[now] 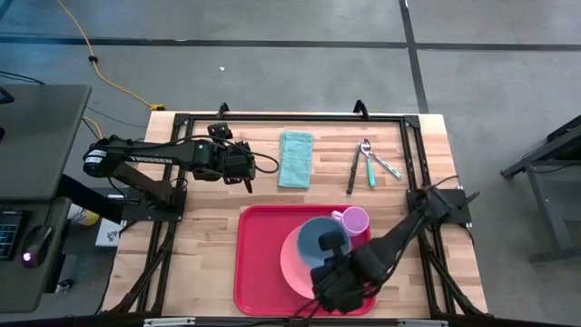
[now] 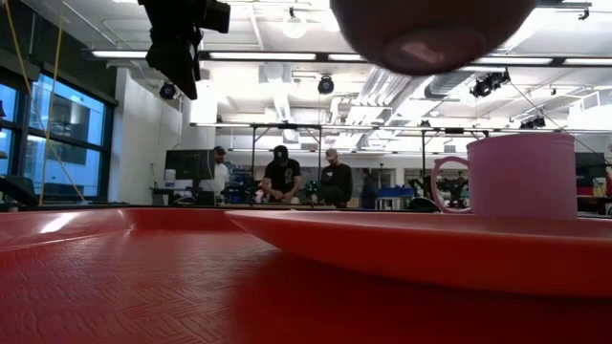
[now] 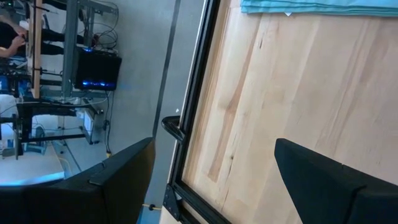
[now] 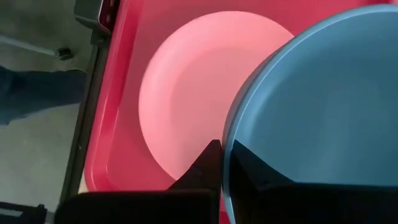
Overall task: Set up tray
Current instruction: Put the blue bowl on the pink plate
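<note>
The red tray (image 1: 256,263) lies flat on the wooden bench (image 1: 209,236), at its near edge and about midway between the two arms. On the tray sits a round pink plate (image 1: 292,263), and behind the plate, also on the tray, a pink mug (image 1: 354,220) stands upright with its handle turned toward the left arm's side. The right tool (image 4: 219,163) is over the plate, its fingers pressed together on the rim of a blue bowl (image 1: 318,234), which it holds above the plate. On the far half of the bench, clear of the tray, a folded teal cloth (image 1: 295,159) lies flat, and beside it, toward the right arm's side, are pieces of cutlery (image 1: 368,163) close together. The left tool (image 3: 214,180) hangs over bare wood near the cloth, its fingers spread wide and gripping nothing.
</note>
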